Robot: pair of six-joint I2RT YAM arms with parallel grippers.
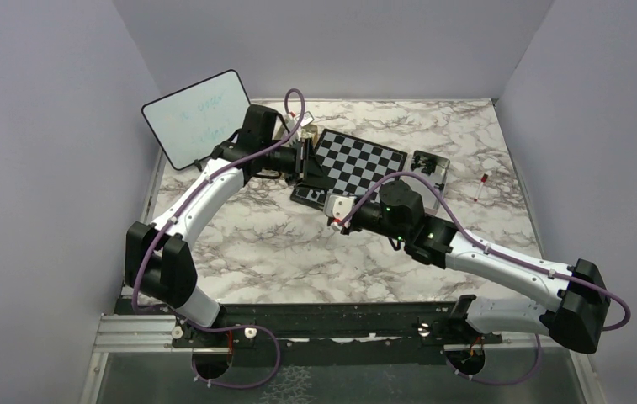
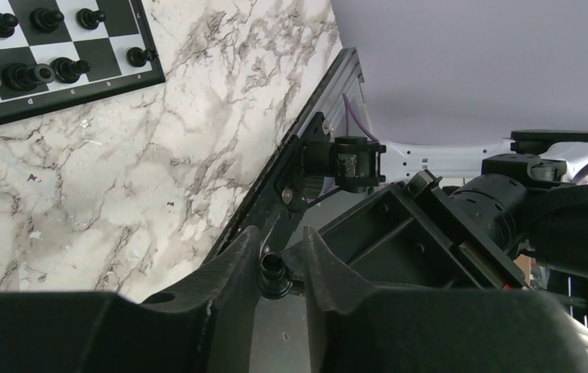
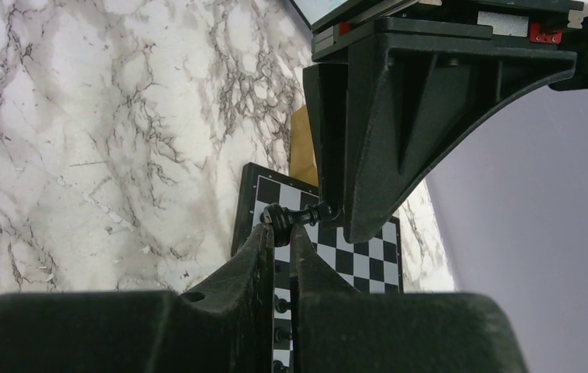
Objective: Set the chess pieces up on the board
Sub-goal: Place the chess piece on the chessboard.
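The board [image 1: 363,160] lies at the back of the marble table, with several black chess pieces [image 2: 30,75] standing along its near-left edge. My right gripper [image 3: 281,231] is shut on the base of a black chess piece [image 3: 306,214], held sideways above the board's edge [image 3: 244,210]. Its head points at a finger of my left gripper [image 2: 280,233]. In the left wrist view that piece [image 2: 275,273] sits between the left fingers [image 2: 228,272], against one and a little apart from the other. No cream-white pieces show.
A white dry-erase board [image 1: 197,118] leans at the back left, and a gold tin [image 1: 308,135] stands by the chessboard's far-left corner. A small clear tray [image 1: 430,166] and a red-capped item [image 1: 483,181] lie to the right. Walls enclose three sides.
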